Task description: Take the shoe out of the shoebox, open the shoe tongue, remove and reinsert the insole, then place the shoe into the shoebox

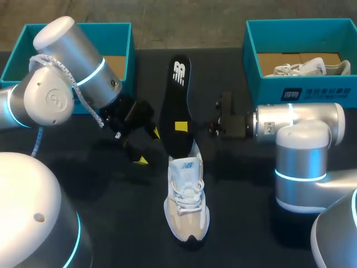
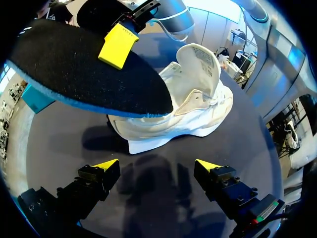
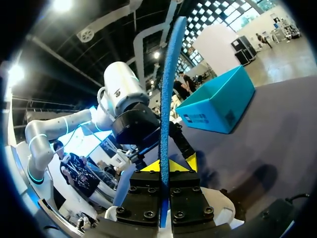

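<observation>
A teal shoebox (image 1: 22, 47) sat at the far left of the dark table (image 1: 111, 218). Just right of it the left gripper (image 1: 149, 147) (image 2: 157, 164) hovered low, its fingers spread wide with nothing between them, facing the white shoe (image 1: 187, 201) (image 2: 195, 111). That shoe stood upright mid-table, outside both boxes, tongue lifted. The black insole (image 1: 175, 106) (image 2: 74, 69) (image 3: 168, 89) hung over its opening, pinched edge-on in the clenched right gripper (image 1: 181, 126) (image 3: 164, 166). At far right a second teal shoebox (image 1: 301, 92) held a pale shoe (image 1: 307, 68)
</observation>
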### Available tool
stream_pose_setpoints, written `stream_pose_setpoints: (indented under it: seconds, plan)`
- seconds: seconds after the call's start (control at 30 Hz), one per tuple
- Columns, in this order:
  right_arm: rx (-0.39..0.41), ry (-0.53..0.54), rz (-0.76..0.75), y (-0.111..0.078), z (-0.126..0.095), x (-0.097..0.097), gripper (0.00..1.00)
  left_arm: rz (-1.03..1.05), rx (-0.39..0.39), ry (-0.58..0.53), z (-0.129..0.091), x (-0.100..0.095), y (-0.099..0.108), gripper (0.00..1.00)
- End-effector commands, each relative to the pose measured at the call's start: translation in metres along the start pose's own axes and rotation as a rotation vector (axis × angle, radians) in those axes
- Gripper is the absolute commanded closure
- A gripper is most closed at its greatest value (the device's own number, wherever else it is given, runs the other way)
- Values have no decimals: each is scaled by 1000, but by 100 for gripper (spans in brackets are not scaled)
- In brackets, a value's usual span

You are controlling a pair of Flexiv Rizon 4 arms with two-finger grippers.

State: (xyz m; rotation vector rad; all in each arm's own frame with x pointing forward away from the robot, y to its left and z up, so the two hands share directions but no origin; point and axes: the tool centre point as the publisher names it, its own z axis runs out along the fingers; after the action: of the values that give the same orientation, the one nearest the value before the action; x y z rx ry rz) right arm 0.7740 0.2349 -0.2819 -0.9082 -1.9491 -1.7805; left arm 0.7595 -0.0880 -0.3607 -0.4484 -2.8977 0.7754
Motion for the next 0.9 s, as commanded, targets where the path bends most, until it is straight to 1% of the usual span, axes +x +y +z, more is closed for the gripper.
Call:
stream_pose_setpoints:
  seconds: [0.03, 0.17, 0.37, 0.47, 0.73, 0.9]
  plan:
    - [-11, -2, 12, -3, 1, -3, 100, 0, -3, -1, 1, 0, 0, 0]
    - [-26, 1, 36, -5, -3, -7, 100, 0, -3, -1, 1, 0, 0, 0]
    - [-28, 47, 51, -5, -6, -12, 100, 0, -3, -1, 1, 0, 0, 0]
    - [-23, 44, 56, -4, -7, -13, 100, 0, -3, -1, 1, 0, 0, 0]
    - [-20, 48, 52, 3, -13, -12, 100, 0, -3, -1, 1, 0, 0, 0]
    - [-19, 55, 57, 1, -17, -12, 100, 0, -3, -1, 1, 0, 0, 0]
